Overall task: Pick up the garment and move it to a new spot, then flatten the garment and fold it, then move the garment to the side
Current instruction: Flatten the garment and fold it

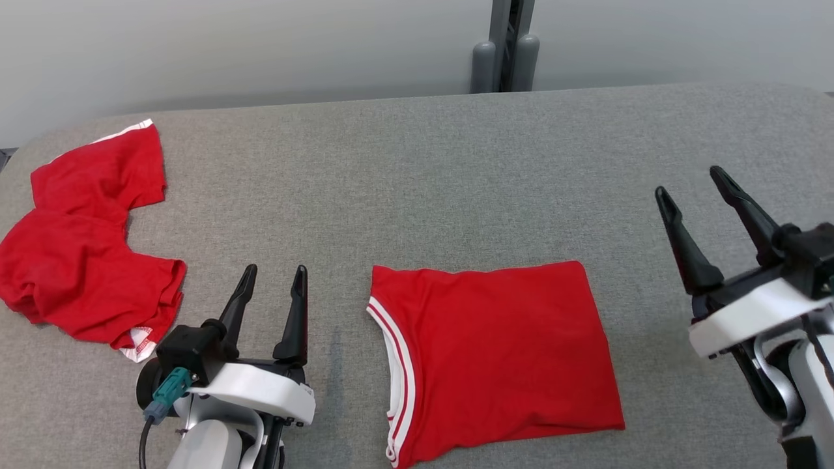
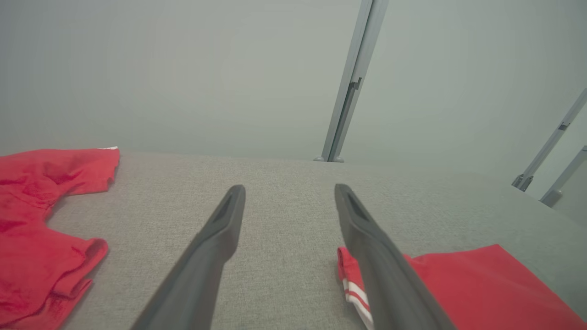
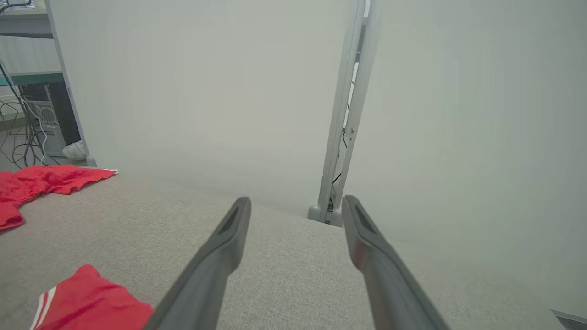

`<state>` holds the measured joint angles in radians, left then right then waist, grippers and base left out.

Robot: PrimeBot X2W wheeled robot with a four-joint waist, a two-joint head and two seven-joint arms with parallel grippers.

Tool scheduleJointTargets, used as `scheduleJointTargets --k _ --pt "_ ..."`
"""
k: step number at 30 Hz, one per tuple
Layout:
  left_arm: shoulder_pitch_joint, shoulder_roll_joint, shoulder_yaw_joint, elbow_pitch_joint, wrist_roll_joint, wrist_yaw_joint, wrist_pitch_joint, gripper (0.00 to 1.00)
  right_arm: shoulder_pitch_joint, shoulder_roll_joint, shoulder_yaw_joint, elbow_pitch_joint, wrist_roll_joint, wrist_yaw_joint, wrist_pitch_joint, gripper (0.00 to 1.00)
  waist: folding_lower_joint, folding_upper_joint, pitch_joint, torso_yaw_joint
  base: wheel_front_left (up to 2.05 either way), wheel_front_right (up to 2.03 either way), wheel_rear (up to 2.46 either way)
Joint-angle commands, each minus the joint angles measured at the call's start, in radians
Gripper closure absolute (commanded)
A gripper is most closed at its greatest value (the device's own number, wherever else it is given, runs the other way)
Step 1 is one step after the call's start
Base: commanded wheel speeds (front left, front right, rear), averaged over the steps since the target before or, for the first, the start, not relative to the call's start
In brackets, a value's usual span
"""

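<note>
Folded garment (image 1: pixel 495 358): red with white-striped trim, it lay flat as a rough rectangle on the grey padded table (image 1: pixel 456 163), held by neither gripper.
Left gripper (image 1: pixel 275 268): it stood just left of the folded garment, apart from the striped edge. Its jaws were spread with nothing between them, and its fingers pointed away across the table.
Right gripper (image 1: pixel 689 180): it was well to the right of the folded garment and clear of the cloth. Its jaws were spread wide and empty.
Left wrist view: one dark finger crossed in front of the folded garment's striped corner. It did not touch the cloth.
Crumpled garment (image 1: pixel 85 254): also red, it lay bunched and wrinkled well to the left of the folded garment, beyond the left gripper, with a white hem showing.
Grey post (image 1: pixel 505 45): it stood upright behind the table, straight beyond the folded garment, against a pale wall (image 1: pixel 260 45).
</note>
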<state>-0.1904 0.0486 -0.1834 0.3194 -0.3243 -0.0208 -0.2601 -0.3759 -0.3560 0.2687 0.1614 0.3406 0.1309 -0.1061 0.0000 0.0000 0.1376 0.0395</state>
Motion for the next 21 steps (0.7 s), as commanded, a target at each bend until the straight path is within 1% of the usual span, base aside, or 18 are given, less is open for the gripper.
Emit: scheduleJointTargets --k 1,3,6,9,10,11,14,21 --pt "0.009 0.005 0.007 -0.006 0.008 -0.001 -0.004 0.00 0.037 0.005 -0.027 -0.001 -0.034 0.000 -0.038 0.00 0.0000 0.0000 -0.003 -0.007 0.00 0.00 0.00" --pt "0.015 0.004 0.011 -0.010 0.010 -0.001 -0.004 0.00 0.071 0.005 -0.063 0.003 -0.096 0.000 -0.080 0.00 0.0000 0.0000 -0.006 -0.013 0.00 0.00 0.00" --pt "0.021 0.005 0.019 -0.018 0.013 -0.003 -0.004 0.00 0.124 0.049 -0.119 0.000 -0.143 0.000 -0.122 0.00 0.0000 0.0000 -0.006 -0.020 0.00 0.00 0.00" --pt "0.026 0.004 0.022 -0.030 0.023 -0.003 -0.004 0.00 0.167 0.090 -0.164 -0.006 -0.159 0.000 -0.145 0.00 0.0000 0.0000 -0.004 -0.023 0.00 0.00 0.00" --pt "0.031 0.004 0.026 -0.034 0.036 0.004 -0.004 0.00 0.188 0.113 -0.179 -0.004 -0.166 0.000 -0.153 0.00 0.0000 0.0000 -0.004 -0.025 0.00 0.00 0.00" --pt "0.035 0.004 0.029 -0.034 0.050 0.013 -0.004 0.00 0.194 0.121 -0.182 -0.004 -0.171 0.000 -0.156 0.00 0.0000 0.0000 -0.004 -0.026 0.00 0.00 0.00" --pt "0.043 0.004 0.031 -0.041 0.060 0.020 -0.004 0.00 0.207 0.138 -0.191 -0.001 -0.185 0.000 -0.161 0.00 0.0000 0.0000 -0.004 -0.028 0.00 0.00 0.00" --pt "0.055 0.004 0.026 -0.056 0.071 0.015 -0.004 0.00 0.215 0.161 -0.210 -0.008 -0.192 0.000 -0.162 0.00 0.0000 0.0000 -0.004 -0.022 0.00 0.00 0.00"
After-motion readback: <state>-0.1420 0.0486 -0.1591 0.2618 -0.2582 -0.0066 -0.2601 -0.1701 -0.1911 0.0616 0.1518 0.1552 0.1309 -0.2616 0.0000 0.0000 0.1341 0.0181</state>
